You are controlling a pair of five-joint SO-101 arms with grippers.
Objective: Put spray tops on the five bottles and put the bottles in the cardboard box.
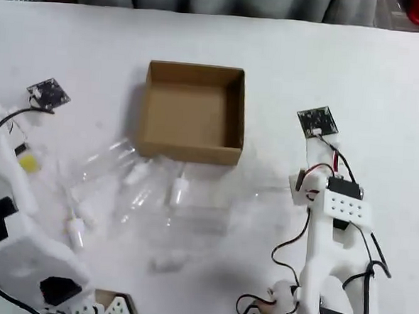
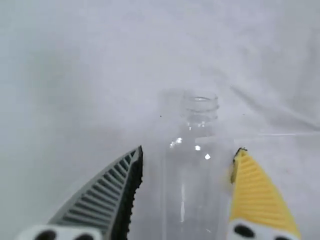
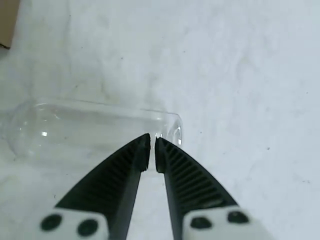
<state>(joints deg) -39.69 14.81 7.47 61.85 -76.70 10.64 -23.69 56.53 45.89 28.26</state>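
Cardboard box (image 1: 191,150): open-topped, mid-table.
Left gripper (image 2: 190,149): spread wide around a clear open-necked bottle (image 2: 197,190).
Right gripper (image 3: 152,137): pinched closed over a clear bottle (image 3: 95,125) lying flat.

The brown, square cardboard box (image 1: 188,153) stood with its top open. Just in front of it, several clear plastic bottles (image 1: 108,158) lay on their sides in a loose cluster, with white spray tops (image 1: 177,192) scattered among them. One uncapped bottle (image 2: 197,165) showed a bare threaded neck, and a second bottle (image 3: 95,125) lay flat on its side.
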